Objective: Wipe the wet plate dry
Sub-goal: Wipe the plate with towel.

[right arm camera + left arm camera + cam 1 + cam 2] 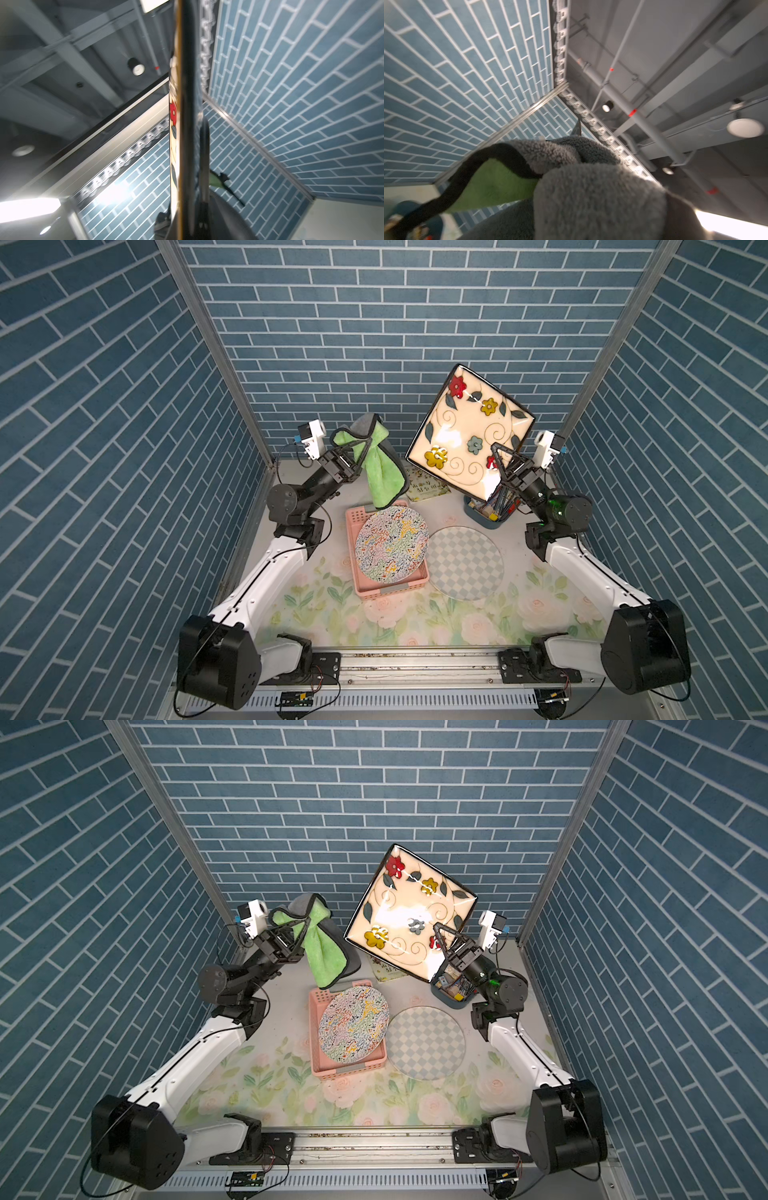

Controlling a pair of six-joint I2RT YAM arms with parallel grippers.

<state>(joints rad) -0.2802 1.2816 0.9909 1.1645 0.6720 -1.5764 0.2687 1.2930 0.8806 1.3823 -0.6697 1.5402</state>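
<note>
We are clamping our left fingers (358,446) tight on the cloth (380,477), which is hanging behind the basket (374,592). Our right fingers (501,461) are gripping the plate's (465,423) lower edge, holding it tilted in the air behind the basket, apart from the cloth.

Tilted floral plate (465,423), green cloth (382,477), aloft

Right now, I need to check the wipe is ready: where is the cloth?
In both top views the cloth hangs from the left end effector, back left near the basket's far end, apart from the raised square plate.
</note>
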